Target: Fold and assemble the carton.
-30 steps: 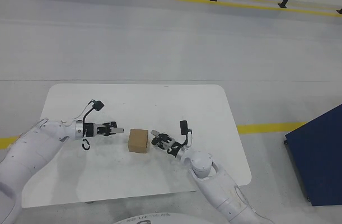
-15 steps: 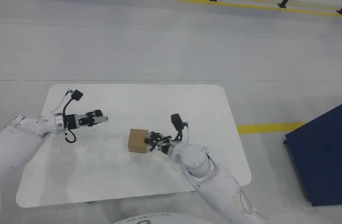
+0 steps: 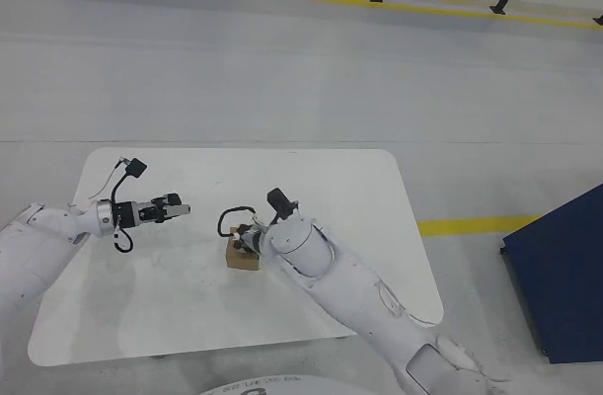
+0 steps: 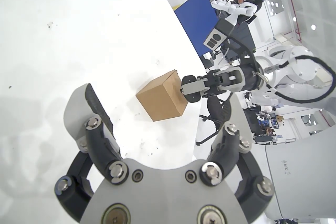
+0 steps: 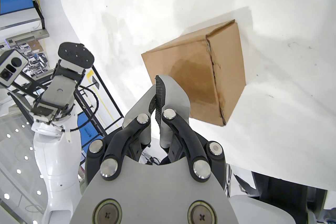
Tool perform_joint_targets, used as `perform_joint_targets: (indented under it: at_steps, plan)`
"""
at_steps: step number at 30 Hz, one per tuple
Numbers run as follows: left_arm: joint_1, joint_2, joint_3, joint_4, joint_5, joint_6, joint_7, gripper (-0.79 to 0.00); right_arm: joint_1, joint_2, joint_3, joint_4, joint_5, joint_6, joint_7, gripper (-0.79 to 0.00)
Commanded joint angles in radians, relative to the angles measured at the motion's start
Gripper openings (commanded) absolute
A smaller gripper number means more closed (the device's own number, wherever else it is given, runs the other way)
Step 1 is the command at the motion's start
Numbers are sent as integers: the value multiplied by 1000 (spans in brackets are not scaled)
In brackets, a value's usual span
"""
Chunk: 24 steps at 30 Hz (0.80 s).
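A closed brown carton [image 3: 240, 261] stands as a small cube near the middle of the white table [image 3: 331, 178]. My right gripper [image 3: 246, 239] is shut and empty, with its tips pressed against the carton's top at one edge; the arm hides part of the carton from above. The right wrist view has the shut gripper [image 5: 159, 82] over the carton [image 5: 207, 70]. My left gripper [image 3: 179, 208] hovers open to the left, well apart from the carton. From the left wrist, the open gripper [image 4: 158, 93] faces the carton [image 4: 162, 100] and the right gripper [image 4: 190, 89].
A dark blue block [image 3: 577, 267] stands on the floor beyond the table's right edge. The table's front edge lies close behind the right arm. Bare tabletop stretches to the back and to the left of the carton.
The left gripper drew back to the left, away from the carton, then held still. The right arm swung from the carton's right side to over its top. The carton stayed in place.
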State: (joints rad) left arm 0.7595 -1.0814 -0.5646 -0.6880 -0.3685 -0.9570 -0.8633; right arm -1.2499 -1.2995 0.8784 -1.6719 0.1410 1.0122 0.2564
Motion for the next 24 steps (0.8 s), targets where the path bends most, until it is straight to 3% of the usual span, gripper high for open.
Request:
perform_joint_targets:
  at_steps: [1, 7, 17, 24]
  plan:
    - [0, 0, 0, 0, 0, 0, 0, 0, 24, -12, -16, 47, 32, 0, -27, -785]
    - [0, 0, 0, 0, 0, 0, 0, 0, 80, -39, -66, 129, 88, 0, -101, -785]
    - [0, 0, 0, 0, 0, 0, 0, 0, -8, -13, -14, -40, 94, 0, -126, -785]
    - [0, 0, 0, 0, 0, 0, 0, 0, 52, -22, -47, 76, 124, 0, -124, -785]
